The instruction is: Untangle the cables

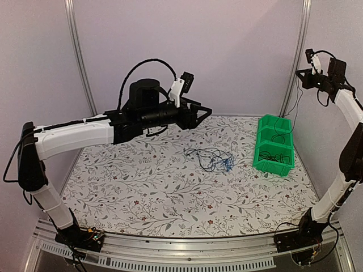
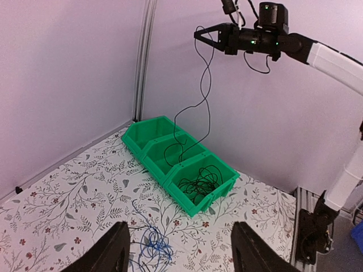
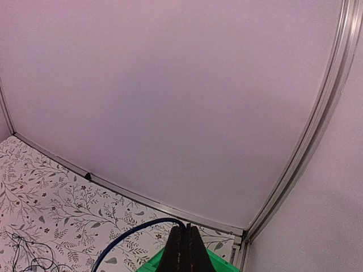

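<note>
Right jaws: pinch a cable [image 2: 207, 68], maybe black, so it hangs into bin [image 2: 211, 199] below.
Left jaws: spread wide, empty, above tangle [image 1: 214, 160].

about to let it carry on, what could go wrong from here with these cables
1. The right gripper is shut on a thin cable that hangs down into the green bin; pulling up could snag the loose cables lying there and drag them out.
2. The left gripper is open above the tangle; a grab there may lift the whole clump, not one strand.
</note>
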Action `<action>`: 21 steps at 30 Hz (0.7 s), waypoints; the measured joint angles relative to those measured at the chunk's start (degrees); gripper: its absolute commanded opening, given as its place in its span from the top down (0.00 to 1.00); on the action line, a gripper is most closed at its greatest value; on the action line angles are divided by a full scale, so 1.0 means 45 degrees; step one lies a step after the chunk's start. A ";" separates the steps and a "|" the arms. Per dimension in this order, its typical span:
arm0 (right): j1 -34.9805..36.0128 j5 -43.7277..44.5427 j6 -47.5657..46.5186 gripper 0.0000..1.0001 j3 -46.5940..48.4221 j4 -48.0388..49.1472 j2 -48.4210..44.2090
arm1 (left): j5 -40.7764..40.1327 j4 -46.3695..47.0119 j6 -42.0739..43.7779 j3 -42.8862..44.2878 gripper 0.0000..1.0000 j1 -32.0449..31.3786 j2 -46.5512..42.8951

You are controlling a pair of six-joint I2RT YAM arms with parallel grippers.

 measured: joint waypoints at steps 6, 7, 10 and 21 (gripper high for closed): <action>-0.0010 0.0345 -0.0350 1.00 -0.0384 0.0073 0.0024 | 0.0053 -0.0049 -0.0005 0.0189 0.36 0.0019 0.0160; -0.0019 0.0403 -0.0452 1.00 -0.0568 0.0068 0.0024 | 0.0053 -0.0068 -0.0005 0.0189 0.36 0.0019 0.0160; -0.0044 0.0597 -0.0646 1.00 -0.0947 0.0029 0.0102 | 0.0053 -0.0102 -0.0019 0.0189 0.36 0.0029 0.0160; -0.0058 0.0957 -0.1506 1.00 -0.1880 -0.0044 0.0777 | 0.0058 -0.0189 -0.0141 0.0189 0.37 0.0146 0.0160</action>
